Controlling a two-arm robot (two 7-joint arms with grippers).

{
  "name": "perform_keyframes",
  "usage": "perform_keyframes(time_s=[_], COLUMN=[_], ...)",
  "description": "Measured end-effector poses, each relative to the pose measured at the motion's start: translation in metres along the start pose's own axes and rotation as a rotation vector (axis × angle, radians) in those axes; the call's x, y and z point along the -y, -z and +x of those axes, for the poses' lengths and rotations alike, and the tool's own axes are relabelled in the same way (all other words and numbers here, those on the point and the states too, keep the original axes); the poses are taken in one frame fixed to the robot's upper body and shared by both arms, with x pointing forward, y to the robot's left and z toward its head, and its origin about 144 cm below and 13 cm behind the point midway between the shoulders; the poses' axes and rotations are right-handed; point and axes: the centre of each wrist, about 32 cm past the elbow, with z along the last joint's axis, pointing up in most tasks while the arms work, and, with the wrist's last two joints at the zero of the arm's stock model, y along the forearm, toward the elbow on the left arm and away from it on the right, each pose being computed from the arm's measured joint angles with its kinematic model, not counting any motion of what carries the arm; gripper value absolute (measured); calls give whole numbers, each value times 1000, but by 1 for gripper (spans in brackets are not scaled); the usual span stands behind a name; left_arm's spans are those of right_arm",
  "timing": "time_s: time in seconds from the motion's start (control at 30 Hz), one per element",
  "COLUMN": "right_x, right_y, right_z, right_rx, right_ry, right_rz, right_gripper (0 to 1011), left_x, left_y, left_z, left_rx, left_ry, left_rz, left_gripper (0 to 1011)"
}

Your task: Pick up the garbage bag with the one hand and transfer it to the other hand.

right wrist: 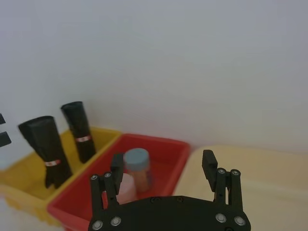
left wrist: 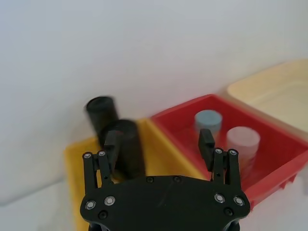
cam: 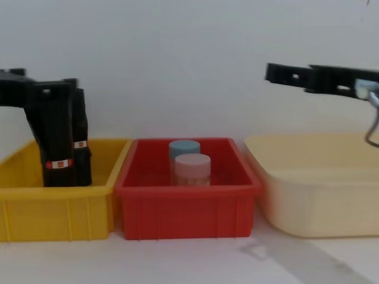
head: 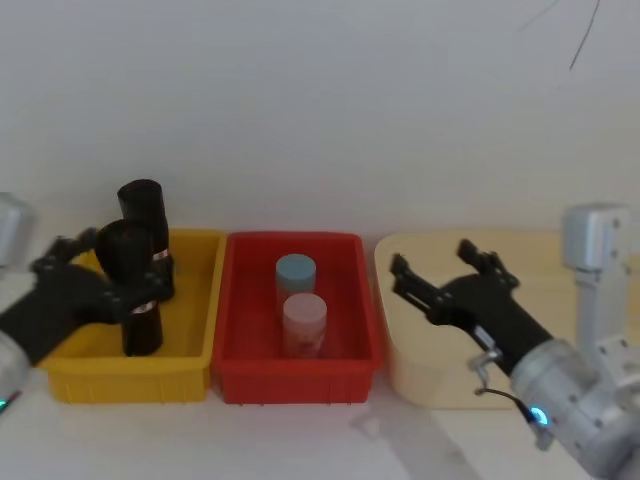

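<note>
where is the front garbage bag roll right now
In the head view, the garbage bag stands in the yellow bin on the robot's left, just in front of the second roll, with the left gripper open beside it.

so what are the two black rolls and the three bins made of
The front roll and back roll: seemingly thin plastic film, matte, crinkled tops, white bands. The yellow bin, red bin, cream bin: likely rigid moulded plastic, smooth, slight sheen. Open left claw sits at the front roll.
</note>
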Motion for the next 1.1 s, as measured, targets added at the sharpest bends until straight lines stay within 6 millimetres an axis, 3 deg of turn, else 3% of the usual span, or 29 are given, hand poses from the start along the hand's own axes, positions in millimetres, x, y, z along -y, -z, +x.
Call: perform_keyframes(time_s=[0.3, 0.43, 0.7, 1.1], right_x=[-31, -43, -57, -67], right_y=[-10, -12, -13, -9], right_z=[-15, -20, -24, -27], right_rx=[-8, -8, -12, -26], right_ry=[-60, -74, -83, -102], right_rz=[-53, -74, -102, -137], right_gripper=[1004, 1004, 1004, 1004], left_x=[-34, -39, -40, -23], left_y=[3, 5, 10, 21], left_z=[44, 57, 73, 89], left_rx=[-65, -86, -119, -152], left_ry=[-39, -39, -12, 96], left_rz=[61, 78, 95, 83], left_gripper=[1002, 1001, 1001, 1001])
